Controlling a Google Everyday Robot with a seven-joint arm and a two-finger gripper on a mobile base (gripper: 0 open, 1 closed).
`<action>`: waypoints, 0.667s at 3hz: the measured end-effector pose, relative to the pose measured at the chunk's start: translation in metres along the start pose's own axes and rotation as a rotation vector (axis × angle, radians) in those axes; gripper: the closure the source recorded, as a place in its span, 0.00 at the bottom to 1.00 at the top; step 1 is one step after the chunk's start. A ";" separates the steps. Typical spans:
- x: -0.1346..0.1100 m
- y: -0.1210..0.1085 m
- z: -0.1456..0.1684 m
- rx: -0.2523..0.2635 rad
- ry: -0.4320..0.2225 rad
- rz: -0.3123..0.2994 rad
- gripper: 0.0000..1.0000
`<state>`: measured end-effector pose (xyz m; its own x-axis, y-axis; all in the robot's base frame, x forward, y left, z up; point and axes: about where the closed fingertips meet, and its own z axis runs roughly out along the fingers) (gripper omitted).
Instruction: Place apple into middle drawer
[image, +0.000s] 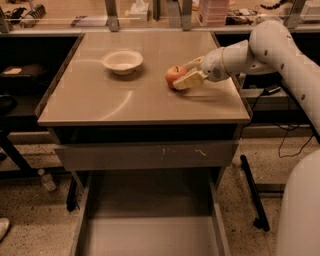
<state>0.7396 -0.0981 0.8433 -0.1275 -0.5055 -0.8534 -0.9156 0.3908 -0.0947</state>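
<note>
The red apple (173, 74) rests on the tan tabletop (125, 100), right of centre. My gripper (182, 75) reaches in from the right on the white arm (260, 47). It is closing, with one pale finger (192, 63) behind the apple and the other in front, close against the apple's right side. The middle drawer (150, 235) is pulled out low at the front of the cabinet, with a flat bare grey floor and thin side walls.
A white bowl (122, 61) sits on the tabletop left of the apple. A grey drawer front with pale scratch marks (145, 155) is just under the tabletop, above the open drawer. Benches with clutter stand behind and to both sides.
</note>
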 end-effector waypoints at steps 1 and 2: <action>0.000 0.000 0.000 0.000 0.000 0.000 1.00; 0.002 0.009 -0.002 -0.013 -0.010 0.001 1.00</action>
<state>0.7306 -0.0973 0.8423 -0.1249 -0.4974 -0.8585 -0.9201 0.3818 -0.0873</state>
